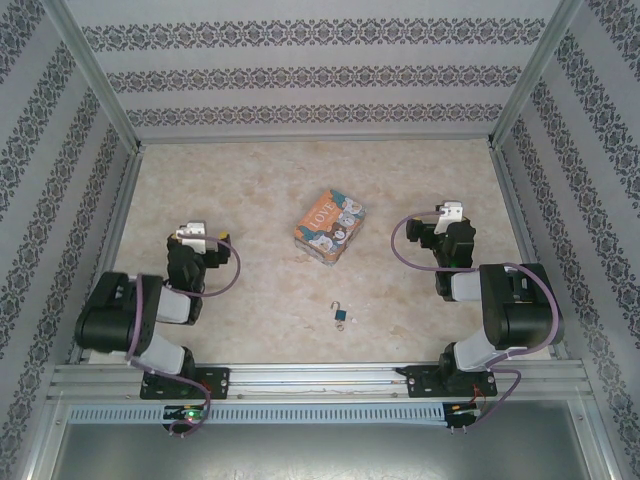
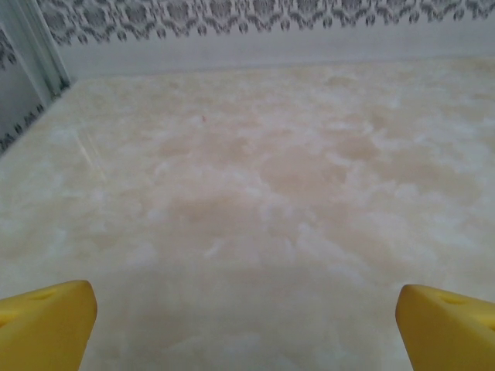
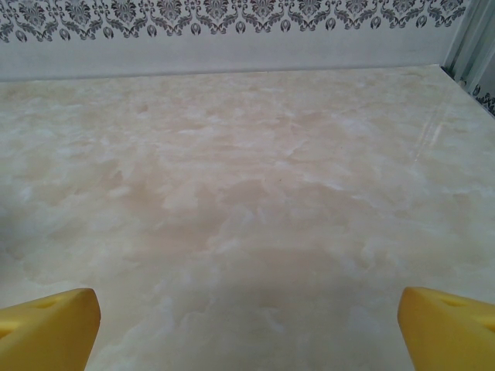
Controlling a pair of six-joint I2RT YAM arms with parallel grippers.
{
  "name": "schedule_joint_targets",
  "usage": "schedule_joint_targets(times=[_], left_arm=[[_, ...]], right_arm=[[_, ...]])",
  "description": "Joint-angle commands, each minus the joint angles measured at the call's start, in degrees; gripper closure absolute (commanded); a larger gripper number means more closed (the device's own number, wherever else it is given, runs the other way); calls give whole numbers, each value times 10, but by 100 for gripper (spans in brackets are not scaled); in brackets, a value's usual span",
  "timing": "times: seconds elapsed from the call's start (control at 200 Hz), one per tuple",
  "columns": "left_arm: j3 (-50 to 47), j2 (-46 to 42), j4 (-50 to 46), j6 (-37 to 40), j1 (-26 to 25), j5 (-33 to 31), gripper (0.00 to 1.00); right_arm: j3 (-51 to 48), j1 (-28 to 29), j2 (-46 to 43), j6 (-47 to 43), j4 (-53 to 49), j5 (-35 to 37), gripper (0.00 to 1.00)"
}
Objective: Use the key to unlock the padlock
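Note:
The tiny padlock point(image 1: 341, 315), dark blue-teal with a thin silvery shackle, lies on the marbled table near the front edge, between the two arms. A small pale speck beside it point(image 1: 352, 321) may be the key; it is too small to tell. My left gripper point(image 1: 197, 233) hovers at the left, well away from the padlock. In the left wrist view the left gripper point(image 2: 247, 328) is open, its yellow fingertips point(image 2: 46, 325) wide apart over bare table. My right gripper point(image 1: 450, 215) is at the right. In the right wrist view it point(image 3: 247, 328) is open too, holding nothing.
A colourful cartoon-printed "LOVE" box point(image 1: 329, 224) lies mid-table, behind the padlock. Patterned walls point(image 1: 300, 80) enclose the table on three sides. A metal rail point(image 1: 320, 378) runs along the near edge, where both arm bases are bolted.

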Motion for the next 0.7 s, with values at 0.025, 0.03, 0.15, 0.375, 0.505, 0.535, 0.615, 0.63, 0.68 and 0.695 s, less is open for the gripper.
schedule_joint_targets(times=[0.025,0.03,0.15,0.375,0.505,0.535,0.615,0.63,0.68,0.695], left_arm=[[-4,50,136,-10,8,25,1],[-4,50,135,-10,8,25,1],[20,33,69,-23,10,-9,1],[104,20,-107,-27,16,3,1],[105,19,-110,-28,16,2,1],[105,18,-111,-29,16,1,1],[104,19,-109,-27,16,4,1],[105,19,-111,-26,16,4,1],[107,18,-113,-26,16,6,1],[106,18,-113,-26,16,6,1]], right_arm=[[6,0,-4,6,3,4,2],[6,0,-5,5,3,4,1],[7,0,-4,5,2,4,2],[5,2,-6,2,3,2,2],[9,5,-6,-3,-2,3,2],[9,7,-6,-4,-4,5,1],[9,9,-7,-6,-4,9,2],[9,9,-7,-6,-4,8,2],[10,9,-6,-6,-5,9,1],[10,9,-6,-7,-6,9,2]])
